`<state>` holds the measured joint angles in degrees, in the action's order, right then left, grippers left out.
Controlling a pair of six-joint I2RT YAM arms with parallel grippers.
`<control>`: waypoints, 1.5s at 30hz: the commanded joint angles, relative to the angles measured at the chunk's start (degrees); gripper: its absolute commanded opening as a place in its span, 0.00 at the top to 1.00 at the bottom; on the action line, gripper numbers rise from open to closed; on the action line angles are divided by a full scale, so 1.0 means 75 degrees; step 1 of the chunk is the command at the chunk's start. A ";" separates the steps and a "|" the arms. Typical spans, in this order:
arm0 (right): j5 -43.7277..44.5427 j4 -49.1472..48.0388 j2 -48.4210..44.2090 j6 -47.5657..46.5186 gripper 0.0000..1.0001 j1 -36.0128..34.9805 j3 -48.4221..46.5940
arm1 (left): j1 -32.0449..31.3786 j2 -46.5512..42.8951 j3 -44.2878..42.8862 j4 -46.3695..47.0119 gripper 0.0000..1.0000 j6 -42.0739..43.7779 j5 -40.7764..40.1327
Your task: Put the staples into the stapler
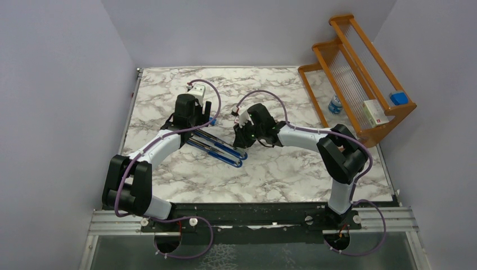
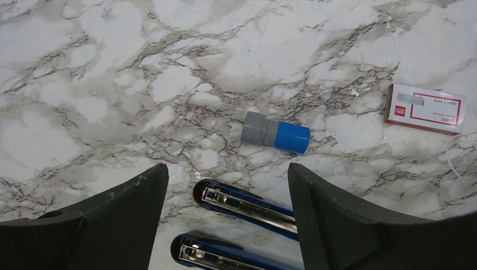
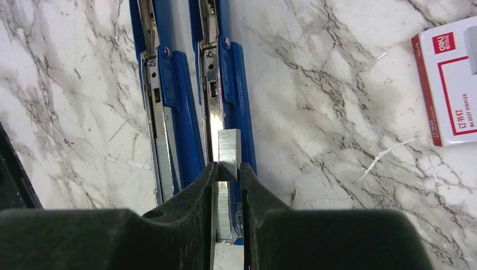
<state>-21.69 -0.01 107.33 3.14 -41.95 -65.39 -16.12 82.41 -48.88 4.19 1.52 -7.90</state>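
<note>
Two blue staplers lie opened on the marble table, nearly parallel. In the right wrist view both staplers run side by side with their metal channels up. My right gripper is shut on a short grey strip of staples, held just over the right-hand channel; more staples lie in the channel beneath. My left gripper stands open above the two stapler tips, touching nothing. The white staple box with its red label lies flat nearby.
A grey cylinder with a blue cap lies just beyond the stapler tips. At the back right stands a wooden rack holding a white box, a blue item and a small bottle. Loose scraps dot the marble.
</note>
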 commanded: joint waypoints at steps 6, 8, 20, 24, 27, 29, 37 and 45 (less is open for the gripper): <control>-0.0417 -0.0271 -0.0262 -0.0178 0.79 -0.0043 0.0035 | 0.0049 -0.0235 0.0061 0.0200 0.19 -0.0054 0.0207; -0.0549 -0.0210 -0.0203 -0.0195 0.79 -0.0042 -0.0016 | 0.0055 -0.0235 0.0061 0.0196 0.19 -0.0050 0.0216; -0.0728 -0.0031 -0.0039 -0.0219 0.79 -0.0049 -0.0070 | 0.0042 -0.0235 0.0061 0.0202 0.19 -0.0052 0.0222; -0.0708 -0.0011 0.0015 -0.0218 0.79 -0.0049 -0.0093 | 0.0051 -0.0245 0.0067 0.0194 0.19 -0.0039 0.0210; -0.0692 0.0020 0.0042 -0.0219 0.79 -0.0053 -0.0114 | 0.0050 -0.0246 0.0067 0.0201 0.19 -0.0040 0.0207; -0.0696 0.0044 0.0072 -0.0218 0.79 -0.0055 -0.0127 | 0.0050 -0.0245 0.0071 0.0203 0.19 -0.0043 0.0213; -0.0677 0.0083 0.0121 -0.0217 0.79 -0.0065 -0.0153 | 0.0046 -0.0242 0.0072 0.0203 0.19 -0.0039 0.0217; -0.0682 0.0089 0.0149 -0.0207 0.79 -0.0066 -0.0159 | 0.0046 -0.0243 0.0072 0.0203 0.19 -0.0044 0.0210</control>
<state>-25.58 0.08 107.33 2.04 -41.95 -65.30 -16.12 82.41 -48.88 4.19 1.52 -7.49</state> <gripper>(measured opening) 0.212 0.809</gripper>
